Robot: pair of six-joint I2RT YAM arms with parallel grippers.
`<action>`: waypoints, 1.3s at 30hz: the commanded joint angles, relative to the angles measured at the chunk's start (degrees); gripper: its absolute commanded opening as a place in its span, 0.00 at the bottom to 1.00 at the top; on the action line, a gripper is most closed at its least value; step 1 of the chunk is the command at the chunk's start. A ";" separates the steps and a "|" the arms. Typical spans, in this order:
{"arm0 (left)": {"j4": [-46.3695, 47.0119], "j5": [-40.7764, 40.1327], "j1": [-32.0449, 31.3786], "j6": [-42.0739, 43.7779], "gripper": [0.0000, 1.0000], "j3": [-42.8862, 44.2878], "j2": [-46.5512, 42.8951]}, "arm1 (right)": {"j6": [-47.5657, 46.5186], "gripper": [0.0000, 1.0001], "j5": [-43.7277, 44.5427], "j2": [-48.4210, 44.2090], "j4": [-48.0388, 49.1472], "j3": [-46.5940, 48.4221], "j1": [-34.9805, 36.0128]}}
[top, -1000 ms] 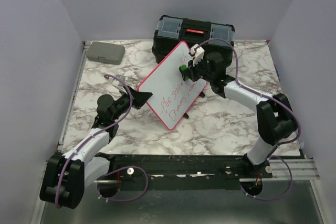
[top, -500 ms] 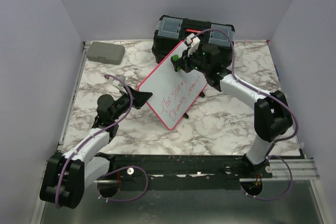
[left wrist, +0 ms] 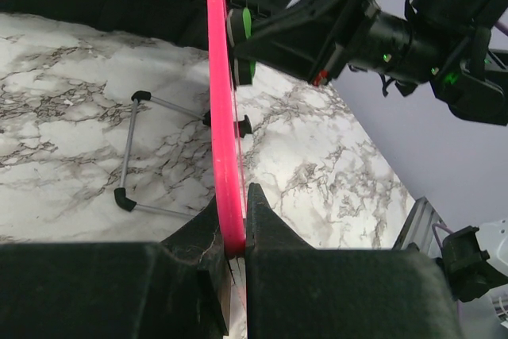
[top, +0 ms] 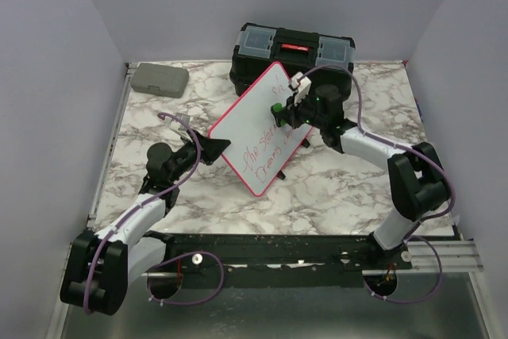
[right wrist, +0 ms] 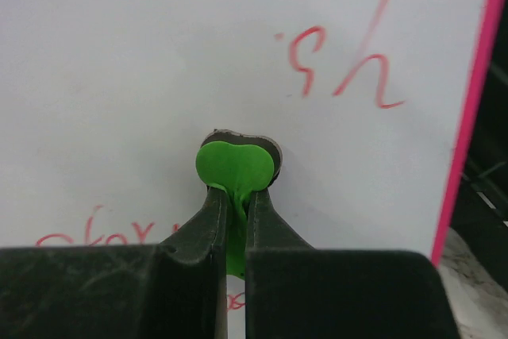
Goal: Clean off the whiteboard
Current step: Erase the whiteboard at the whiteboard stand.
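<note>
**Whiteboard clamped at its edge by left tool; right tool presses green eraser to its face**

Top external view: The whiteboard (top: 252,129) stands propped at a slant in the middle of the marble counter (top: 341,184), just in front of the black toolbox (top: 292,47). Red handwriting covers the lower half of its face. A grey case (top: 159,78) lies at the far left corner, well apart. The left arm runs from its base at the near left up and to the right, forearm low over the counter. The left tool (top: 214,147) meets the board's left edge. The right arm rises from its base at the near right to a bent elbow. Its forearm then reaches left and away, bringing the right tool (top: 279,109) against the board's face near the right edge, with a green eraser (top: 275,106) at its tip.

Left wrist view: The left tool's fingers are pressed together on the pink frame, which is seen edge-on and runs straight up between them. Beyond it, the board's wire stand (left wrist: 131,148) rests on the counter. The right tool comes in from the right, its eraser touching the board.

Right wrist view: The right tool's fingers pinch the eraser's green tab. The eraser's pad lies flat on the white surface, between the red strokes above right and those below left.
</note>
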 commanded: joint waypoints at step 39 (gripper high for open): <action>-2.52 11.64 -1.93 6.01 0.00 -0.06 -0.23 | 3.68 0.01 5.56 5.45 -6.45 14.97 2.54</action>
